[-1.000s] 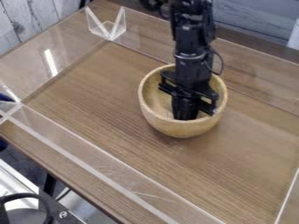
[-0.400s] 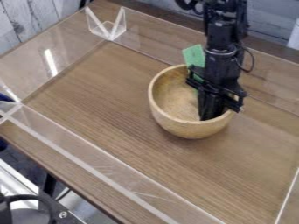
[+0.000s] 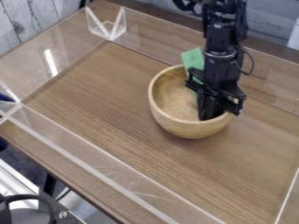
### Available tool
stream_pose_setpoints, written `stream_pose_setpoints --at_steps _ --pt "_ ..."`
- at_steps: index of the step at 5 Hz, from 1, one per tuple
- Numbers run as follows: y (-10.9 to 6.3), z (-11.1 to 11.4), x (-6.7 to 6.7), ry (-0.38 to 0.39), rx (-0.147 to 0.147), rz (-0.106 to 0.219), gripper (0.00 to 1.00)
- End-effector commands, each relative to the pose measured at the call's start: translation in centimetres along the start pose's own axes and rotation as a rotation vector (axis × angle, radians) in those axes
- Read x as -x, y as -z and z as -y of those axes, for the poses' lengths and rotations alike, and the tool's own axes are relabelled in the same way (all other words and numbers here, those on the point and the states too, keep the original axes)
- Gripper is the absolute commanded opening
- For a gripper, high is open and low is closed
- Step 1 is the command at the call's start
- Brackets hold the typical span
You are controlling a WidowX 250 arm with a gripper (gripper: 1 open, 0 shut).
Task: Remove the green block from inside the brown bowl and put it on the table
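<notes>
The arm comes down from the far edge of the table and points its gripper straight down into the bowl. The black fingers sit against the inner wall on the bowl's right side, reaching below the rim. They look drawn fully together; whether they pinch anything cannot be made out from this angle, since the tips are dark against the shaded inside of the bowl.

The block shows only as a small bright green patch just behind the gripper body, at the bowl's far rim — most of it is hidden by the arm. It appears to stand tilted up against or above the rim, not lying flat on the bowl floor. Whether it touches the fingers cannot be told.

The bowl stands on the table right of centre, nearer the right edge than the left. A clear low wall runs along the table edges, and a small clear angled bracket sits by the far left corner.
</notes>
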State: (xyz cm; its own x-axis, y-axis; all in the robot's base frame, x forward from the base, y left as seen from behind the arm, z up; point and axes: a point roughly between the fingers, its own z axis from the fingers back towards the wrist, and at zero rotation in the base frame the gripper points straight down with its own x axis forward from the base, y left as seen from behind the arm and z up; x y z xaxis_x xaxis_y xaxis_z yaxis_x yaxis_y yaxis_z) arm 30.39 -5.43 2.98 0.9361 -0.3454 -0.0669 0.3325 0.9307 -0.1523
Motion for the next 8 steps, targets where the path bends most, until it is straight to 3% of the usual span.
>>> stream_pose_setpoints --at_steps 1,3,4,6,7,8 --pt "-3.5 -0.4 -0.3 -0.008 -0.025 0.096 0.00" --pt "-8.1 -1.4 1.7 -0.057 -0.066 0.182 0.00" --pt "-10.1 -3.3 3.5 -0.118 -0.082 0.217 0.00" --pt "-11.2 -8.5 7.6 -0.259 -0.090 0.227 0.00" --pt "-11.0 -9.7 9.0 -0.293 -0.096 0.218 0.00" --pt "-10.2 -10.4 9.3 -0.311 -0.101 0.200 0.00"
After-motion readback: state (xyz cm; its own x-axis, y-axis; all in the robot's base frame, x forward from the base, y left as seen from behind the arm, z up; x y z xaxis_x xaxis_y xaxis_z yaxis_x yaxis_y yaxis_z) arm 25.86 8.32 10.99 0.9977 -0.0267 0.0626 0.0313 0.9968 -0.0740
